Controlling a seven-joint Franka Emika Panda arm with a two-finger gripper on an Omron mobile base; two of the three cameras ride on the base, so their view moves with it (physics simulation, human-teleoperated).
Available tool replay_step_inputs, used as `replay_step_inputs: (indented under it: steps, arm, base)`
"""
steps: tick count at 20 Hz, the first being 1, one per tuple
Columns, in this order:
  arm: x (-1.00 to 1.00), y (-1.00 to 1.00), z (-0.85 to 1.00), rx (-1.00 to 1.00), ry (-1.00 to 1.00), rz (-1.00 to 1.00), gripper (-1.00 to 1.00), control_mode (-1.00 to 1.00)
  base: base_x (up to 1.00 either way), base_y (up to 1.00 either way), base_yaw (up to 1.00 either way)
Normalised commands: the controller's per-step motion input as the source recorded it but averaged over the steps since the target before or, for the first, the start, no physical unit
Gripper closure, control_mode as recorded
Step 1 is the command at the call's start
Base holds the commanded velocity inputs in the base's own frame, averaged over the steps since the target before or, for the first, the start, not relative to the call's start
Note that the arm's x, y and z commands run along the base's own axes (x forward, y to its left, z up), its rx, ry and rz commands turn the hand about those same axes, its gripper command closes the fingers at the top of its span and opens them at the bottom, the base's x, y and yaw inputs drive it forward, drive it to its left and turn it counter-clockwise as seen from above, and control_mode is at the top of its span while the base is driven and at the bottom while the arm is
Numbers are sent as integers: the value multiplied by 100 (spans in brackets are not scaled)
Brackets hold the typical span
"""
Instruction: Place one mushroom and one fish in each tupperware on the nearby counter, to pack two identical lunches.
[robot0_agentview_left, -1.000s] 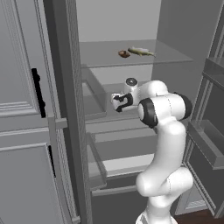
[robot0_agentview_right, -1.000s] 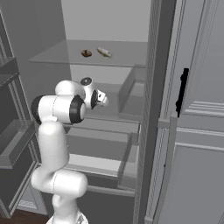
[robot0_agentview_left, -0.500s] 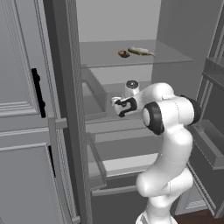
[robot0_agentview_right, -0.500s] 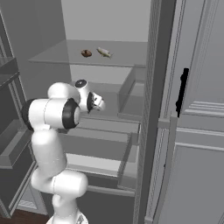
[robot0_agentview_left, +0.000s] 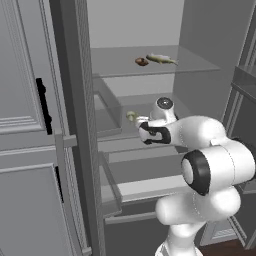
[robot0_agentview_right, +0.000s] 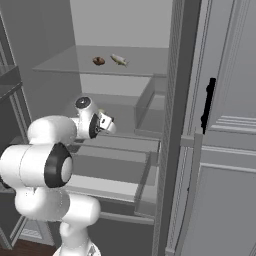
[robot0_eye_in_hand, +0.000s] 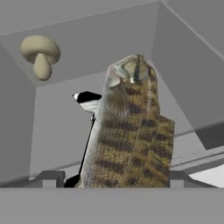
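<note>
1. Arm reaches into an open fridge; gripper (robot0_agentview_left: 134, 118) sits over the middle shelf (robot0_agentview_left: 120, 102), seen from both base cams.
2. Hand cam: a brown scaly fish (robot0_eye_in_hand: 129, 131) stands between the two finger tips and fills the centre. Jaws are wide and look closed on it, so I judge the fish is held.
3. A pale mushroom (robot0_eye_in_hand: 40, 54) lies at the back of that compartment, apart from the fish, not touched.
4. Top shelf (robot0_agentview_left: 200, 62): a second fish (robot0_agentview_left: 161, 59) and a dark brown mushroom (robot0_agentview_left: 141, 62) lie near each other, both still to collect.
5. Tubs and white counter aren't in these pics, so can't tell what's packed already.
6. Progress, as a judgement: early. One fish in hand, at least 3 items still in the fridge. Left: carry fish out to a tub, then fetch the rest, one fish plus one mushroom per tub.
</note>
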Motion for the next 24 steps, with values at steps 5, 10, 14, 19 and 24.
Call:
replay_step_inputs:
  steps: [5,10,14,19,24]
  arm:
    - [-100,0,97,0,4,0,100,-100]
    - [-100,0,65,0,4,0,100,-100]
    - [-100,-2,61,0,0,0,100,-100]
    - [-100,-2,49,0,-1,1,100,-100]
    - [-100,0,27,0,-7,0,100,-100]
  base:
    - [0,0,0]
    - [0,0,0]
    - [0,0,0]
    - [0,0,0]
    - [0,0,0]
